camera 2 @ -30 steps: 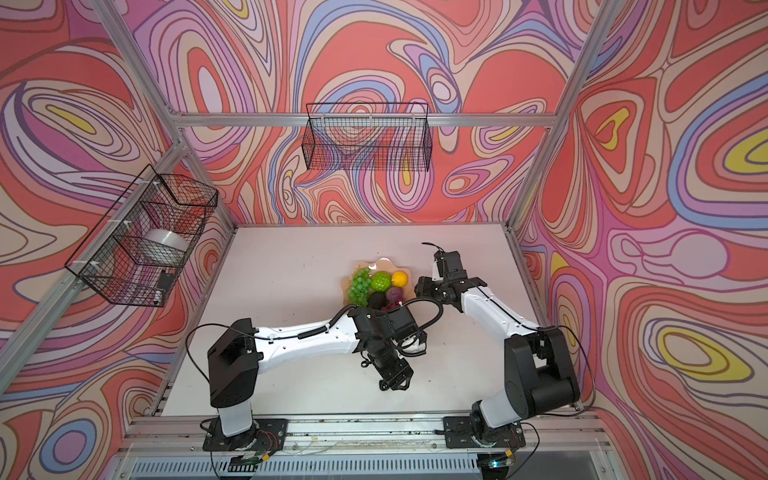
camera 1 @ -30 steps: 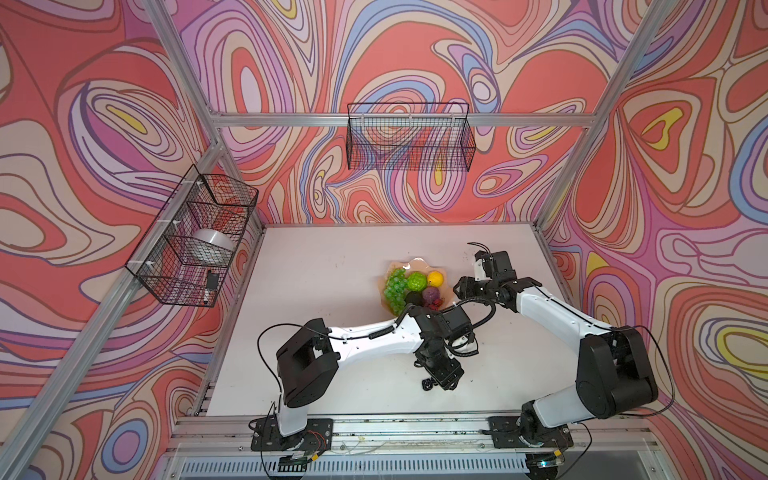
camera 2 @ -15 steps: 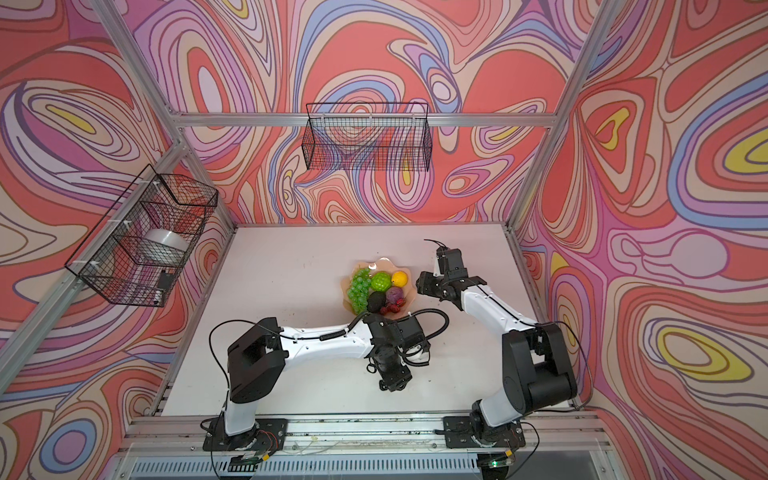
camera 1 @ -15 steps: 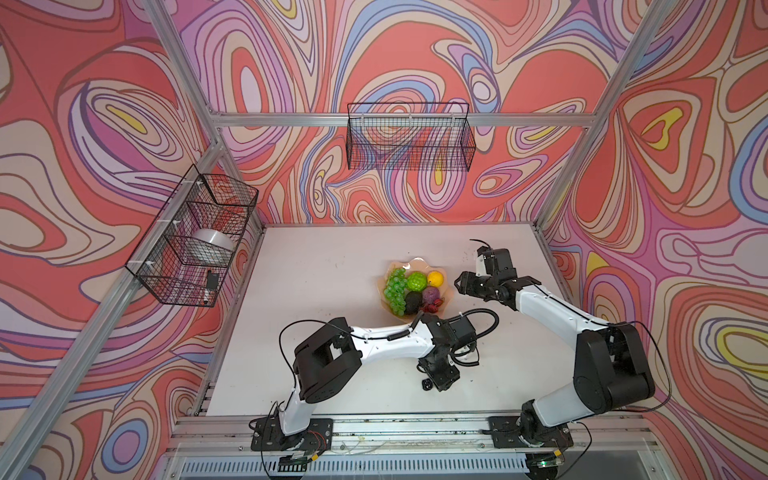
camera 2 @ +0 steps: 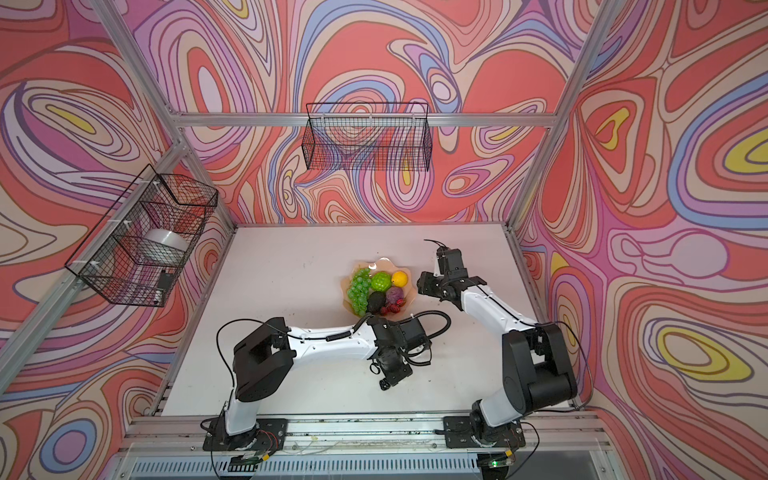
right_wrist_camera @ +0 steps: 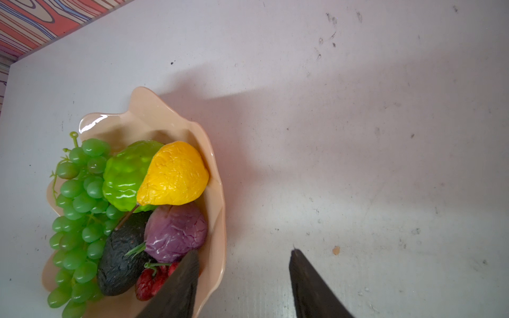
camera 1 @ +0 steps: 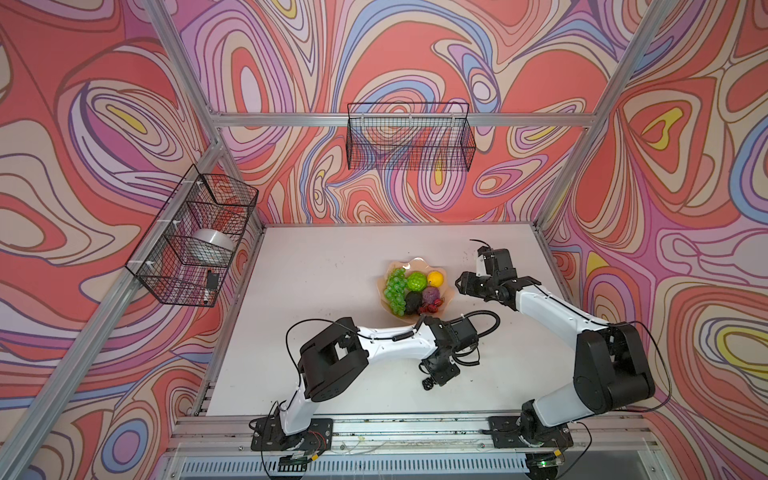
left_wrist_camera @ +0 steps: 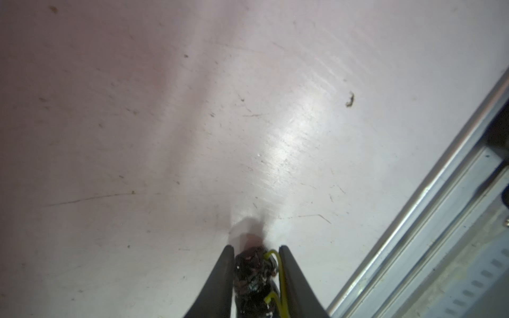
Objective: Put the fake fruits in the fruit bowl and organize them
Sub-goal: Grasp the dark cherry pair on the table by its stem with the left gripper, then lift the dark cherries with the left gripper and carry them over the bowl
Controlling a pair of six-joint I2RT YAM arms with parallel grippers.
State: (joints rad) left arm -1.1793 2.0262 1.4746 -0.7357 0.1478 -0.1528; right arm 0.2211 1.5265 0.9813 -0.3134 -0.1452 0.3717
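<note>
At the near side of the table (camera 1: 332, 291), right of its middle, the left gripper (camera 1: 434, 379) is pointing down close to the surface. In the left wrist view its fingers (left_wrist_camera: 224, 275) are pressing in on the black berry pair (left_wrist_camera: 252, 275) from both sides, with the yellow-green stems lying against one finger. The berries are filling the narrow gap between the jaws. I cannot tell whether they are resting on the table or hanging just above it.

Farther back, the fruit bowl (camera 1: 415, 265) is sitting well apart from that gripper, past the left arm's wrist.
- The green grape bunch (camera 1: 395, 289) is lying along the bowl's left side.
- The dark avocado (camera 1: 412, 302) is lying at the near middle, with the purple ball (camera 1: 431, 296) touching it on the right.
- The red cherry pairs (camera 1: 432, 308) are lying against the near right rim.
- The bumpy lime-green ball (camera 1: 417, 281) is sitting at the far middle, with the yellow pear-like fruit (camera 1: 435, 278) leaning on it from the right.

Just right of the bowl, the right gripper (camera 1: 459, 284) is hovering with its jaws spread wide and gripping nothing. In the right wrist view one of its fingers (right_wrist_camera: 179, 283) is overlapping the bowl's rim.

Farther away, on the left wall, a black wire basket (camera 1: 166, 266) is holding a silvery round object (camera 1: 212, 243) and a small dark item (camera 1: 212, 279). A second wire basket (camera 1: 409, 139) is hanging on the far wall.
</note>
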